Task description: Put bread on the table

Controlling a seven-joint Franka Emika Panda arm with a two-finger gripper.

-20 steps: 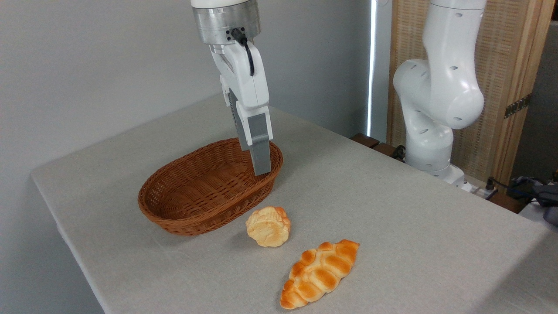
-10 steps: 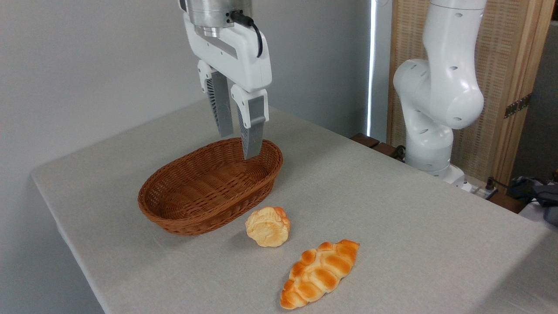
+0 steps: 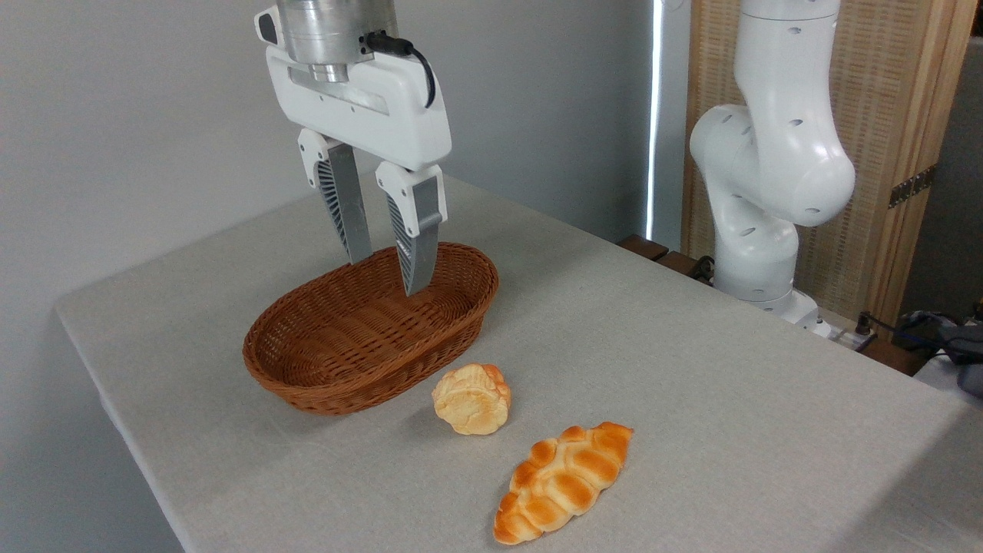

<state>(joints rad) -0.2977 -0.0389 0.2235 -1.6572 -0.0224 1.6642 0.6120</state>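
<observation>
The bread [image 3: 471,399] lay on the table [image 3: 691,369] beside the basket [image 3: 307,376]; the gripper [image 3: 388,273] hung above, fingers spread, grasping nothing.

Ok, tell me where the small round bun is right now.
The bun lies on the table, just in front of the wicker basket and left of and behind the braided loaf.

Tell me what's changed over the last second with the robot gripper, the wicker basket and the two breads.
The white two-finger gripper shifted left in the picture above the brown oval wicker basket and turned, so both grey fingers now show apart with nothing between them. It took hold of nothing. The small round pale-golden bun, the orange-brown braided loaf and the basket stayed put on the grey-beige table.
</observation>
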